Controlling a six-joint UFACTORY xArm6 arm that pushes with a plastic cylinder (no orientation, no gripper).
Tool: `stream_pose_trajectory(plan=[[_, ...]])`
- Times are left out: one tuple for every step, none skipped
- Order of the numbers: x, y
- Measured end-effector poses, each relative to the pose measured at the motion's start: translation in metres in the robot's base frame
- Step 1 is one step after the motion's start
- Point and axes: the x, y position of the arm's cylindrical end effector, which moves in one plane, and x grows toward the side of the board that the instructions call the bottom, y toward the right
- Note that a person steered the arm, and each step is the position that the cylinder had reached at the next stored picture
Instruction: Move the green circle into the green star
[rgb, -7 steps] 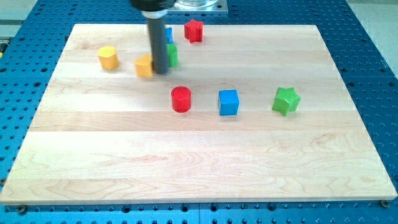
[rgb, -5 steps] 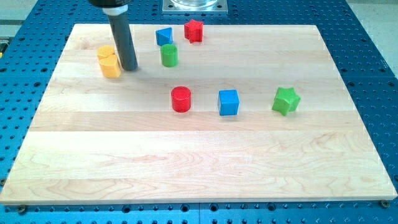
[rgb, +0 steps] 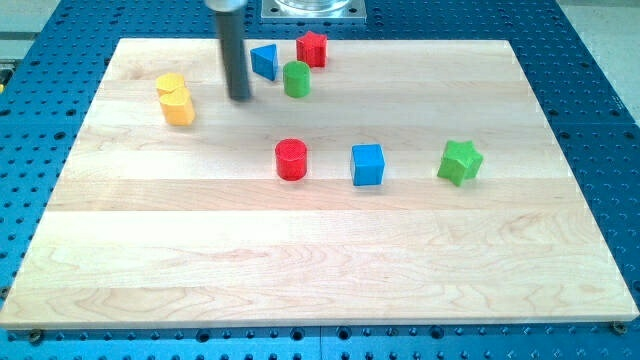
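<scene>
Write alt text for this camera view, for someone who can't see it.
My tip rests on a wooden board, left of the green circle; the green star sits far right. Also scattered: blue triangle, red star, red circle, blue cube, two touching yellow blocks.

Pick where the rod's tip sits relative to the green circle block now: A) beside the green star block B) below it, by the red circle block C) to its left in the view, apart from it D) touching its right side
C: my tip stands to the view's left of the green circle block with bare wood between them, below-left of the blue block and far from the green star block.
</scene>
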Motion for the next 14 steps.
stream_pose_trajectory(plan=[[-0.014,0.061],[0.01,0.187],[0.0,0.202],[-0.012,0.243],[0.035,0.275],[0.03,0.286],[0.022,0.314],[0.011,0.352],[0.025,0.375],[0.061,0.35],[0.089,0.341],[0.094,0.348],[0.106,0.362],[0.113,0.366]])
